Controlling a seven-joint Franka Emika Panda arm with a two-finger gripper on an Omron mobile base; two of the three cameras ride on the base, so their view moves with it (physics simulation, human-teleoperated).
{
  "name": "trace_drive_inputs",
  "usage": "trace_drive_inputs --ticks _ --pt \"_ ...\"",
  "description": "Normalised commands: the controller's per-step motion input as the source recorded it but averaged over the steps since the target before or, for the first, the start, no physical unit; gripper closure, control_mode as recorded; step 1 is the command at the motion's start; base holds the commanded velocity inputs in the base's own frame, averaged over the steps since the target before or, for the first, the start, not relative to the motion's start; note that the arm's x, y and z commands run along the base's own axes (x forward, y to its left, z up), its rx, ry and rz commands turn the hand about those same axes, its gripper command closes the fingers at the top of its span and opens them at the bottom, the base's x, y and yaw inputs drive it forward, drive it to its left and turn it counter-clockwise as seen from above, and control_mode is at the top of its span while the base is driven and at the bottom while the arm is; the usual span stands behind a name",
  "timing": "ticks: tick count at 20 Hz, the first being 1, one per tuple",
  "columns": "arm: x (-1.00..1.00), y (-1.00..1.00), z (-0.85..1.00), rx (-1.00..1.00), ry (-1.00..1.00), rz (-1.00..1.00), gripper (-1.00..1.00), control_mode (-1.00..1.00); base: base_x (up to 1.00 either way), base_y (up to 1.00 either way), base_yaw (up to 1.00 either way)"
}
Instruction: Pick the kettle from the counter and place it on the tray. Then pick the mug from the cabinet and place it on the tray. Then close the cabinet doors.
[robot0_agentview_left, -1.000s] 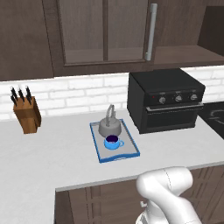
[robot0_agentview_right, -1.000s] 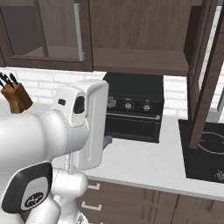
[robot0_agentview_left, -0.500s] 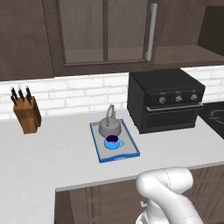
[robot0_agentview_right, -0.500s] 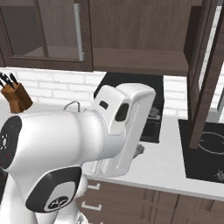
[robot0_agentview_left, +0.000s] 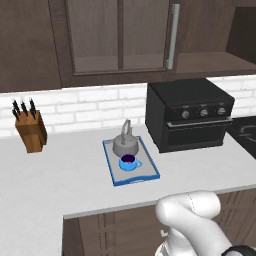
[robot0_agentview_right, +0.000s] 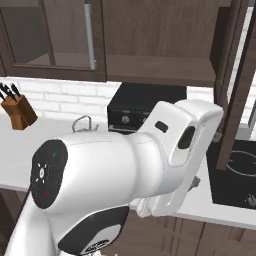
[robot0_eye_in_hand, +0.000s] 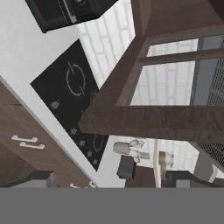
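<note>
The grey kettle (robot0_agentview_left: 125, 144) stands on the far half of the blue-rimmed tray (robot0_agentview_left: 150, 172), which lies on the white counter (robot0_agentview_left: 55, 175). The blue mug (robot0_agentview_left: 128, 162) sits on the tray just in front of the kettle. In the right base view my arm hides the tray; the kettle's arched handle (robot0_agentview_right: 82, 122) peeks out. The cabinet's left door (robot0_agentview_left: 120, 35) is shut, its bar handle (robot0_agentview_left: 172, 36) upright. The right door (robot0_agentview_right: 232, 95) stands swung out, and its brown frame (robot0_eye_in_hand: 144, 118) crosses the hand view close ahead. My gripper (robot0_eye_in_hand: 153, 173) is open and holds nothing.
The black oven box (robot0_agentview_left: 187, 115) stands right of the tray. A knife block (robot0_agentview_left: 30, 130) sits far left on the counter. A black cooktop (robot0_agentview_right: 240, 170) lies at the right, under the swung-out door. The cabinet's open shelf (robot0_agentview_left: 210, 61) shows above the oven.
My arm has swung to the right across the right base view, toward the open right door. Kettle, mug and tray have not moved.
</note>
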Motion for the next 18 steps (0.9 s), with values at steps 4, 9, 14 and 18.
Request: trace_drive_inputs --ticks 4,9,14,18 --pt "-0.08 -0.45 0.05 0.0 0.0 0.0 -1.0 -1.0 0.0 0.0 0.0" --pt "0.05 -0.49 0.0 0.0 0.0 0.0 -1.0 -1.0 0.0 0.0 0.0" --pt "0.28 -0.41 -0.01 0.0 0.03 0.0 -1.0 -1.0 0.0 0.0 0.0" --pt "0.45 -0.18 0.0 0.0 0.08 0.0 -1.0 -1.0 0.0 0.0 0.0"
